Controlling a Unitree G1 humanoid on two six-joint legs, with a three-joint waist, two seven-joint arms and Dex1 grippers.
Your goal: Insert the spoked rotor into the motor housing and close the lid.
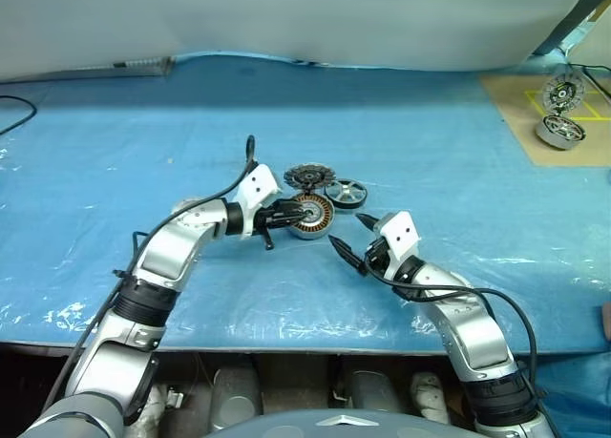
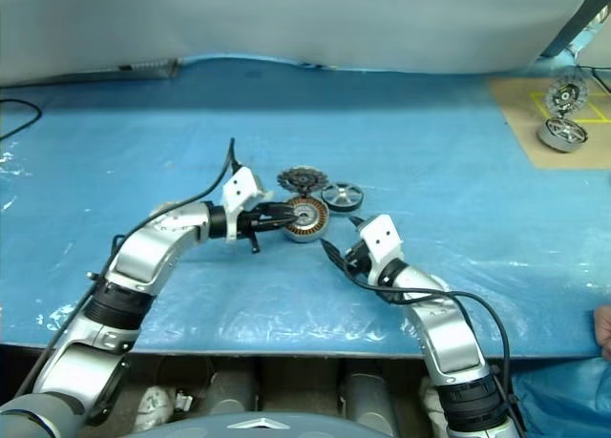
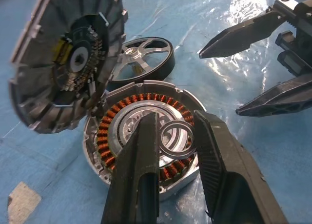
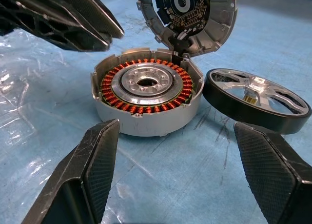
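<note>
The lid (image 4: pixel 187 14) stands open and the rotor (image 4: pixel 256 99) lies beside the housing (image 4: pixel 146 99), not inserted. The left hand (image 3: pixel 173 151) is narrow and holds a metal ring; the right hand (image 1: pixel 349 236) is wide and empty.

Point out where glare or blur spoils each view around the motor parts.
Left eye view: white glare streaks on the crinkled blue plastic sheet near the table's front edge.
Left wrist view: bright glare patch on the sheet beyond the black-rimmed spoked rotor; the near black fingers are soft.
Right wrist view: the round silver housing with copper windings is sharp; the sheet glints beside it.
</note>
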